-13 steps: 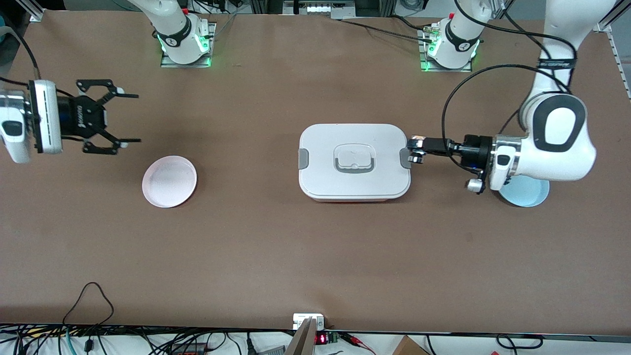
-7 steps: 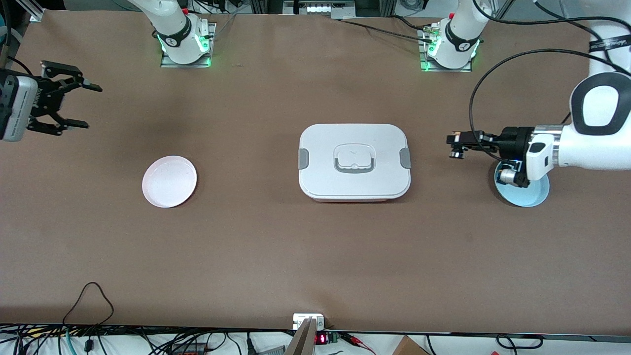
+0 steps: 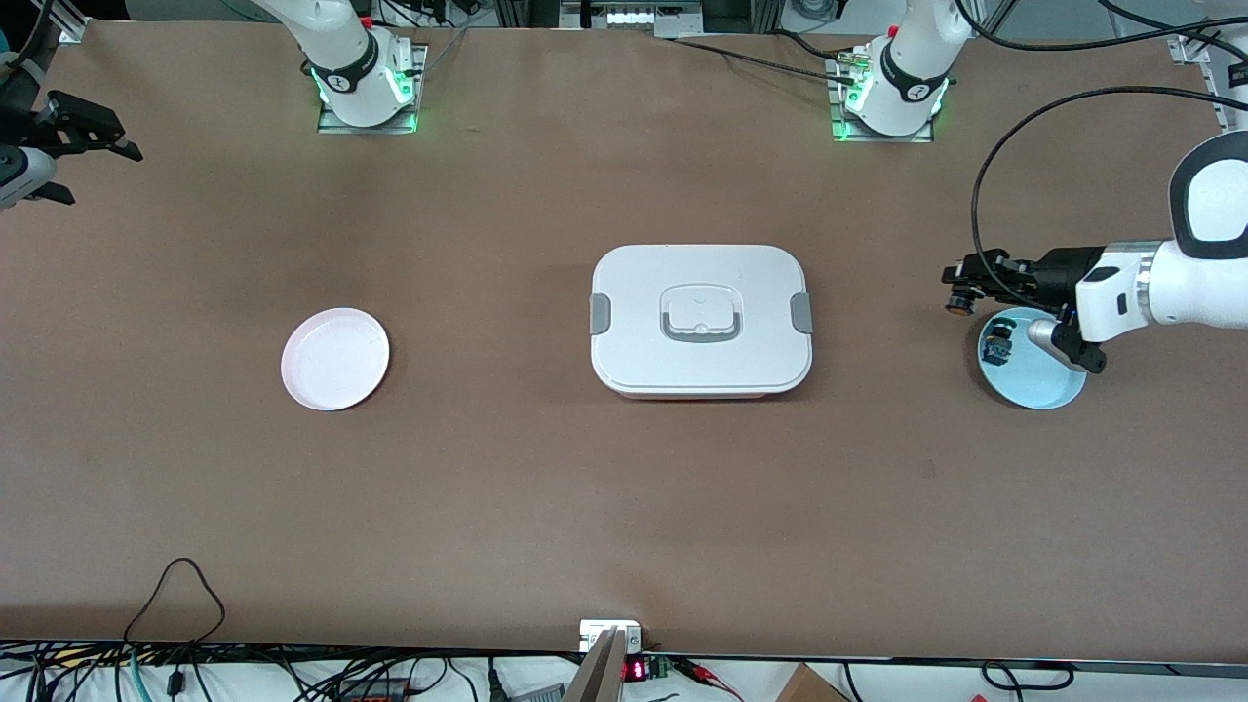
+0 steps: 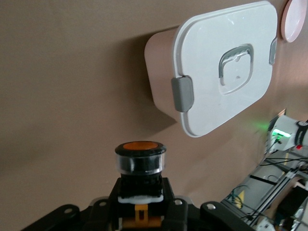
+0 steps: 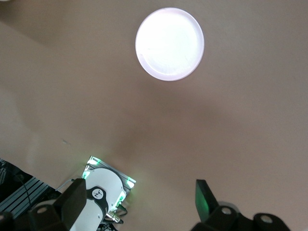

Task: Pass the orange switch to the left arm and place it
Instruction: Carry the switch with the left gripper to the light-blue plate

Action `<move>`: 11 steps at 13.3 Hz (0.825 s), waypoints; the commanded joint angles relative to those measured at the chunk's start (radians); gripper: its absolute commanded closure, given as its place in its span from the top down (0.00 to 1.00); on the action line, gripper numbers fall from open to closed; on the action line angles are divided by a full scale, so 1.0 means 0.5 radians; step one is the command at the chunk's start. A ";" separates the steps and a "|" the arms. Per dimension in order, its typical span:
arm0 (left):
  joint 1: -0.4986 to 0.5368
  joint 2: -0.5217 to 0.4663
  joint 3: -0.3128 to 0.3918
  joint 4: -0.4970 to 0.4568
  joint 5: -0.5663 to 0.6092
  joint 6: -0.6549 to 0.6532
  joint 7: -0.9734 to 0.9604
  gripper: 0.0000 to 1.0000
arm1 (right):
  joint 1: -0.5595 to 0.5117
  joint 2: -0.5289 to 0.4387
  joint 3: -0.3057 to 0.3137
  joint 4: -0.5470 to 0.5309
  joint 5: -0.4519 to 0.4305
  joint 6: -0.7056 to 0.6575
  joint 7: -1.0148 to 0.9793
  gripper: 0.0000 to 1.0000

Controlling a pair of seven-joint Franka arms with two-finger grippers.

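Note:
My left gripper [image 3: 960,291] is shut on the orange switch [image 3: 960,304], a small black cylinder with a round orange cap [image 4: 140,146]. It hangs over the table beside the light blue plate [image 3: 1043,385], between that plate and the box. In the left wrist view the left gripper [image 4: 140,204] clamps the switch's dark base. The white lidded box [image 3: 700,320] sits mid-table, apart from both grippers, and its grey clasp [image 4: 182,93] faces the switch. My right gripper [image 3: 105,177] is open and empty over the table's edge at the right arm's end, its fingers [image 5: 75,199] spread wide.
A pink plate [image 3: 334,359] lies toward the right arm's end and shows in the right wrist view too, pink plate [image 5: 169,43]. A small dark switch with blue parts [image 3: 996,346] rests on the light blue plate. Cables run along the table edge nearest the front camera.
The left gripper has drawn back from the box's clasp toward the left arm's end, carrying the switch. The right gripper has retreated toward the table's edge at the right arm's end.

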 commanded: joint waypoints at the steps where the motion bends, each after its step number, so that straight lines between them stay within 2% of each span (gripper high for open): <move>1: 0.053 -0.005 0.001 0.050 0.187 -0.031 0.354 0.00 | 0.026 -0.081 0.039 -0.020 -0.134 -0.014 0.113 1.00; 2: 0.057 0.004 0.001 0.050 0.239 -0.024 0.487 0.00 | 0.041 -0.084 0.067 -0.014 -0.216 -0.023 0.119 1.00; 3: 0.057 0.007 0.001 0.050 0.319 0.003 0.616 0.00 | 0.035 -0.096 0.061 -0.014 -0.208 -0.002 0.146 1.00; 6: 0.057 0.022 -0.017 0.047 0.512 0.181 1.018 0.00 | 0.011 -0.124 -0.012 -0.017 -0.049 0.114 0.425 1.00; 9: 0.066 0.068 -0.017 0.044 0.620 0.349 1.379 0.00 | 0.032 -0.097 0.024 -0.023 -0.042 0.332 0.985 1.00; 11: 0.133 0.142 -0.020 0.047 0.626 0.435 1.579 0.00 | 0.066 -0.029 0.040 -0.020 -0.042 0.382 1.092 1.00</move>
